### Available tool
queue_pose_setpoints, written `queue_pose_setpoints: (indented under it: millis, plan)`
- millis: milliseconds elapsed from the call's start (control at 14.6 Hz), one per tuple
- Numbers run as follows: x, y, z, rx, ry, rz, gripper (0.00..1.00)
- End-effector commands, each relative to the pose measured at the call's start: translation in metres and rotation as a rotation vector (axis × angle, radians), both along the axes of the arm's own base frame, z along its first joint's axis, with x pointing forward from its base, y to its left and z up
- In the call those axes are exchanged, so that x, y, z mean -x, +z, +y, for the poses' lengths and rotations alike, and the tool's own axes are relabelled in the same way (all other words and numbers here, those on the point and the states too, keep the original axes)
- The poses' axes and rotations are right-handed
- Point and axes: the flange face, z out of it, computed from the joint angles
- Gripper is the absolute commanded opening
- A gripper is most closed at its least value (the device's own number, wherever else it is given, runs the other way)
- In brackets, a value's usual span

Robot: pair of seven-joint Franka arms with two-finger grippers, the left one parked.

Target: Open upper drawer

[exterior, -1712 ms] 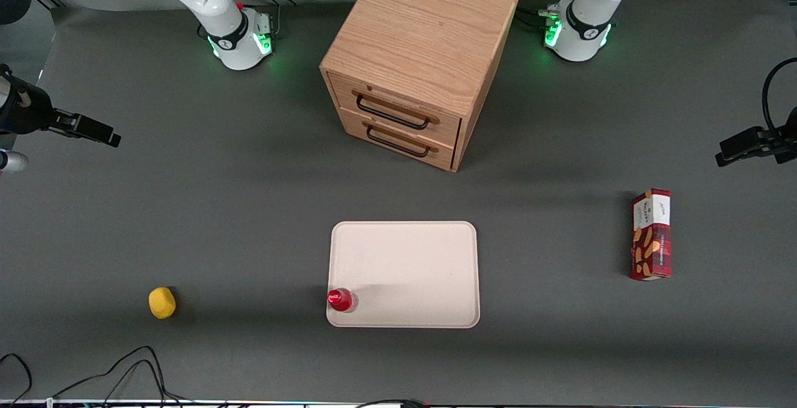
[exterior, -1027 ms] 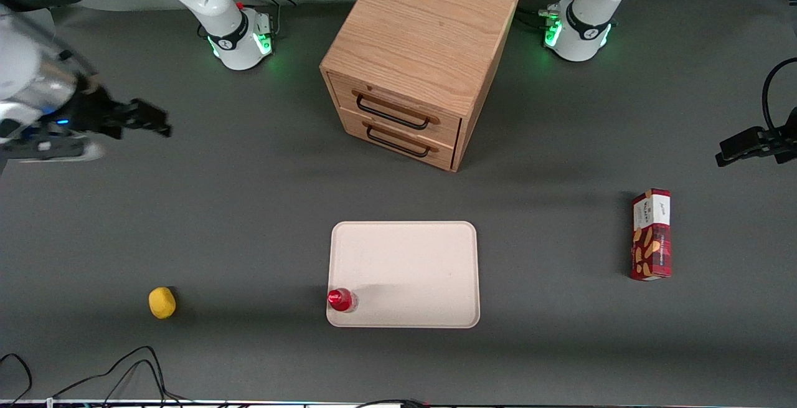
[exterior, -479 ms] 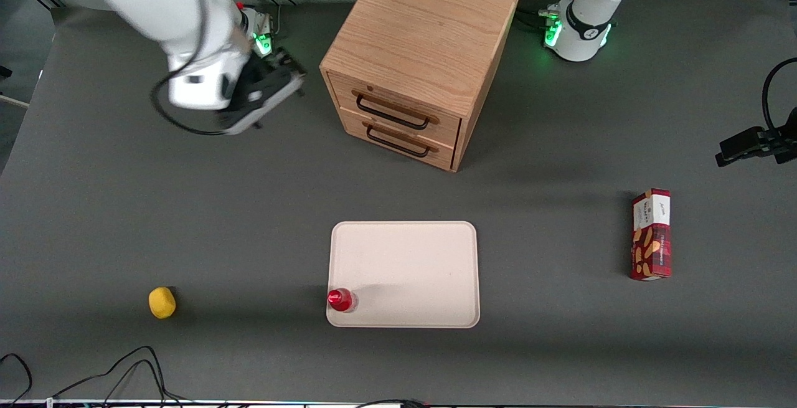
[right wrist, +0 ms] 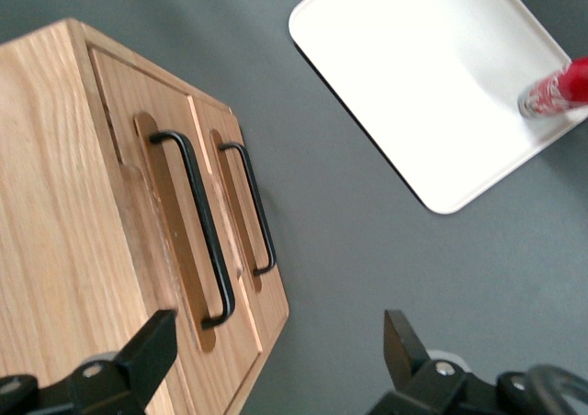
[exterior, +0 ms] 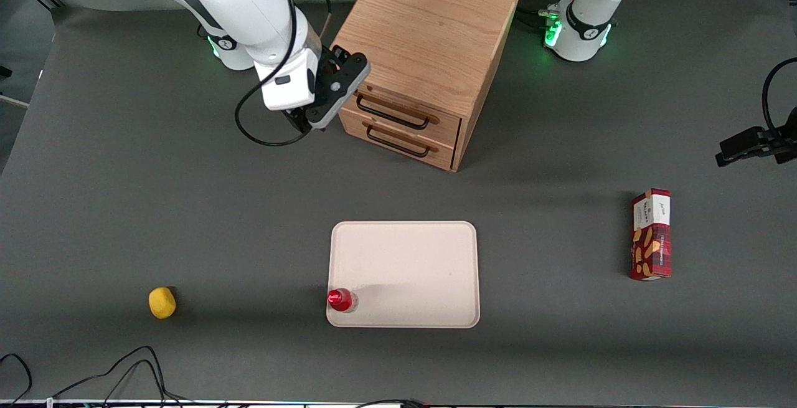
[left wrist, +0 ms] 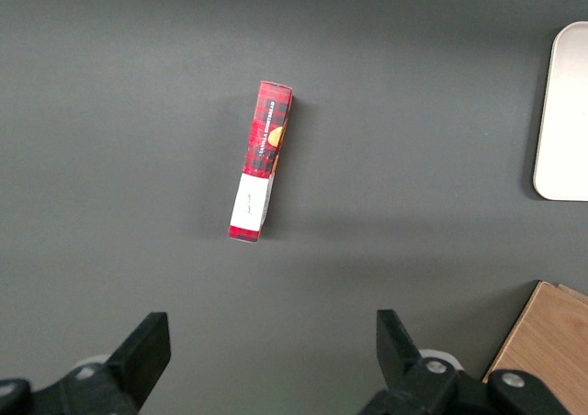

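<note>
On the dark worktop point(exterior: 124, 208) you see the wooden cabinet point(exterior: 423, 28) standing farther from the front camera than the white tray point(exterior: 411, 258), and the upper drawer point(exterior: 398, 106) sits shut in its face, above the lower drawer point(exterior: 405, 140). Its thin black handle point(exterior: 392, 113) runs lengthwise across the drawer front, which faces the tray. Your end effector point(exterior: 327, 93) hovers at the cabinet's working-arm corner, fingers point(right wrist: 147, 346) spread apart; the lettering on the red carton point(exterior: 651, 234) is unreadable.
</note>
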Motion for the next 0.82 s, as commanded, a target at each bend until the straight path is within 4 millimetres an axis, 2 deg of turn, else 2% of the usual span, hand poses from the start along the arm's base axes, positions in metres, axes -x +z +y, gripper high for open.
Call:
queue_pose_setpoints:
  millis: [0, 205, 342, 479, 753]
  plan:
    - [0.002, -0.01, 0.024, -0.034, 0.069, -0.011, 1.0]
    - [0.004, -0.054, 0.028, 0.004, 0.085, 0.063, 1.0]
    - [0.004, -0.075, 0.031, 0.018, 0.093, 0.101, 1.0]
    - [0.012, -0.089, 0.043, 0.022, 0.119, 0.125, 1.0]
    - [0.012, -0.113, 0.048, 0.033, 0.133, 0.166, 1.0]
